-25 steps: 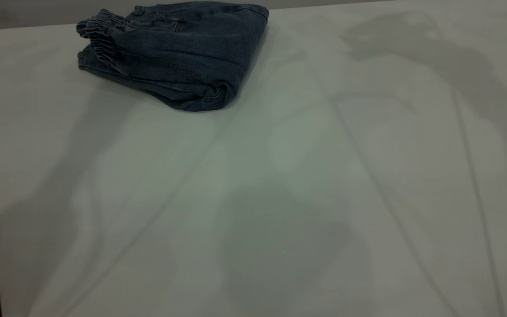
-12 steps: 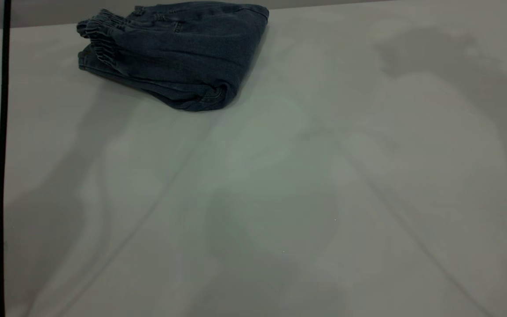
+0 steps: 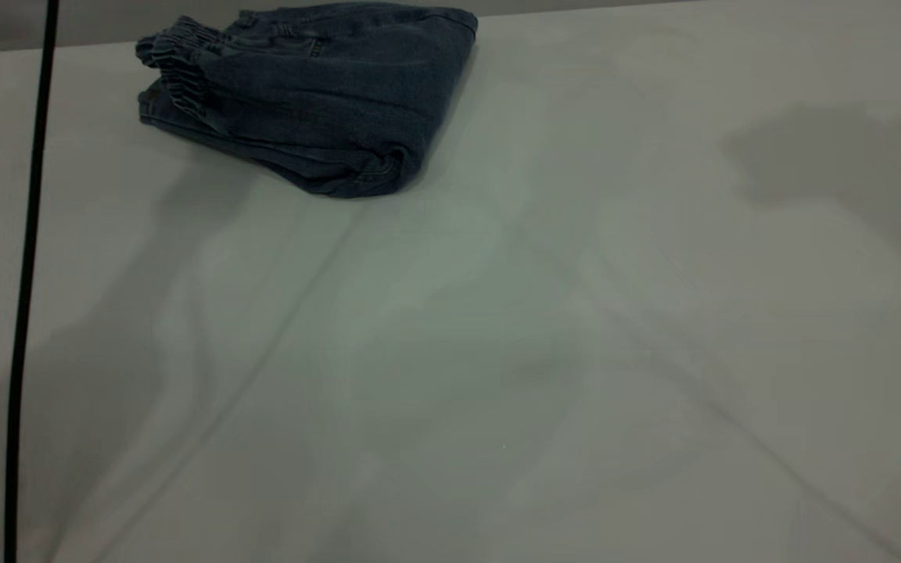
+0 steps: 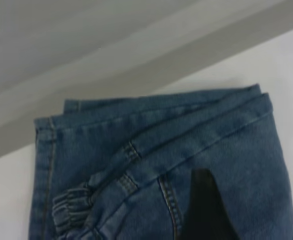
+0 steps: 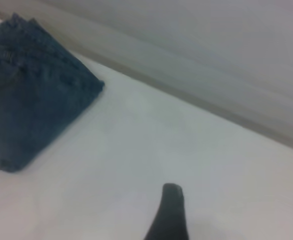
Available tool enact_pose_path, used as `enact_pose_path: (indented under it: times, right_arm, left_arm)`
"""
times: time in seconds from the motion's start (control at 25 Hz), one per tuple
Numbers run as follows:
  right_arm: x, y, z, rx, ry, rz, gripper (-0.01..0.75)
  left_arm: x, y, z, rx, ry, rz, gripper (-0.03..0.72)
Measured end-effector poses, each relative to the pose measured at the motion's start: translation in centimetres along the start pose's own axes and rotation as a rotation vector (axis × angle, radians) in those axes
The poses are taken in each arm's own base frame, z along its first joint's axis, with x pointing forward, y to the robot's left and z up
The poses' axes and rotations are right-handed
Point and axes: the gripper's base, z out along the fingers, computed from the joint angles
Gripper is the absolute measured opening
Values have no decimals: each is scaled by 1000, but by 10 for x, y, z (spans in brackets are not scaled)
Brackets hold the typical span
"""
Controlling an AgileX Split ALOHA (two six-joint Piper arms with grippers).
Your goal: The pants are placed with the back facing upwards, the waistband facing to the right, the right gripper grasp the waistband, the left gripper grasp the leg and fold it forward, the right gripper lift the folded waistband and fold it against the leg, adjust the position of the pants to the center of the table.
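Pants: one pair of pants point(image 3: 310, 102), folded into a compact bundle, lying at the far left part of the surface point(image 3: 544, 328), close to its far edge and well off centre.
Orientation: the gathered elastic waistband point(image 3: 173, 66) points to the exterior view's left; the bundle's long axis runs from there toward the rounded fold at the near right corner.
Stage: both folds look done; by judgement only the shift to the centre is left.
Left claw: the left claw point(image 4: 206, 210) shows as one dark fingertip over the denim in the left wrist view; whether it touches the cloth, and how far apart its fingers are, cannot be told.
Right claw: the right claw point(image 5: 169, 215) shows one dark fingertip above bare surface, the pants well apart from it; its opening cannot be told either.
Key relation: the left arm is the nearer one; the centre lies toward the near right of the bundle.
Other: one thin black cable point(image 3: 28, 274) hangs at the left of the exterior view.
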Motion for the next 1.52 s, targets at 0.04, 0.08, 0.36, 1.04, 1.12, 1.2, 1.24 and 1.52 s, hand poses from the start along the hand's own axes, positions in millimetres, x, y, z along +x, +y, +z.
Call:
enact_pose_path:
  times: [0.04,0.08,0.36,1.04,1.12,1.2,1.24,1.52]
  right_arm:
    - [3,2,-7,5,-17,-1,559]
    - [6,4,-15,9,-28,-2,559]
    - [20,12,-49,22,-75,-5,559]
    - [18,14,-47,3,-98,8,559]
    - [18,14,-47,3,-99,8,559]
    - [18,14,-47,3,-99,7,559]
    - [18,14,-47,3,-99,7,559]
    - [17,13,-47,3,-104,8,559]
  left_arm:
    - [2,0,3,-2,14,0,428]
    - [5,1,7,-3,31,-1,428]
    - [39,4,48,-5,210,42,428]
    - [121,14,150,-21,509,91,428]
    - [122,14,150,-20,511,91,428]
    - [122,11,151,3,511,74,428]
    - [122,10,151,15,511,64,428]
    - [122,-24,154,113,517,53,428]
